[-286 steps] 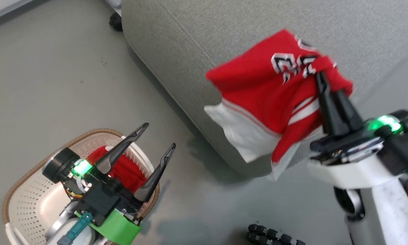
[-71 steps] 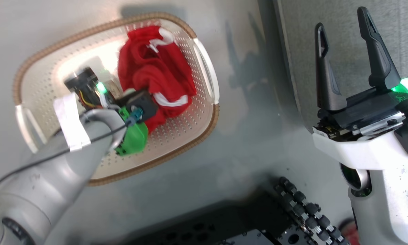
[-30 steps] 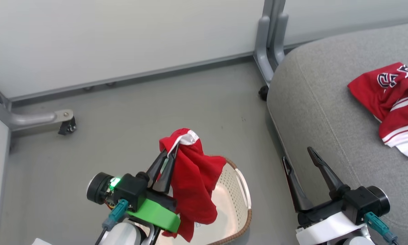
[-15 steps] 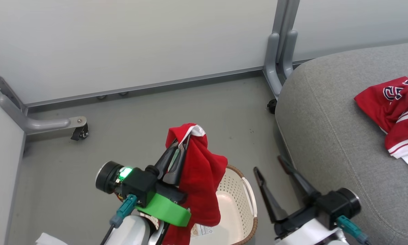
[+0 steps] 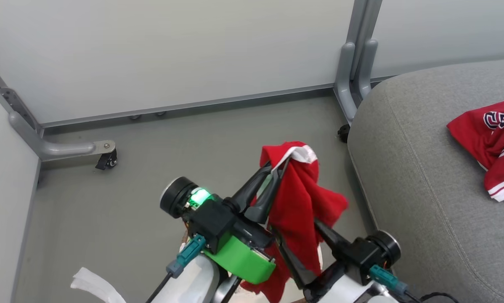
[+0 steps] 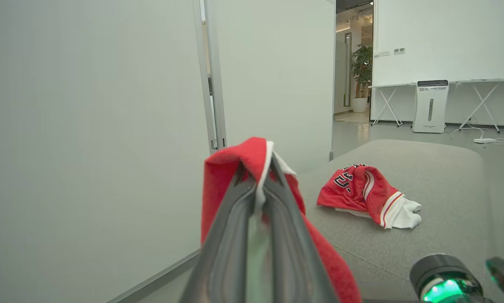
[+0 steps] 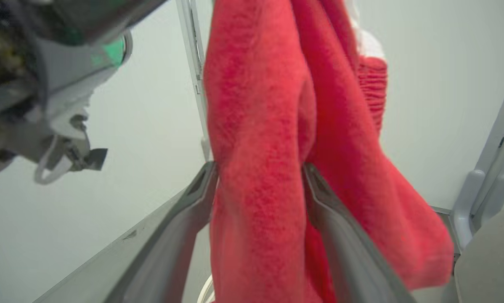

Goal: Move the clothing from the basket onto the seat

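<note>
The left gripper (image 5: 278,165), shut tight on a soft red jersey with white trim (image 5: 302,202), had swung it nearer the big grey cloth seat (image 5: 403,168), and the right gripper (image 5: 296,229), fingers wide apart, had come round the hanging part, so handing it over looked close.

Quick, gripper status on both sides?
Left gripper: closed, holding the red soft-fabric jersey garment by its white-trimmed edge.
Right gripper: open, straddling that hanging garment, not gripping.
</note>
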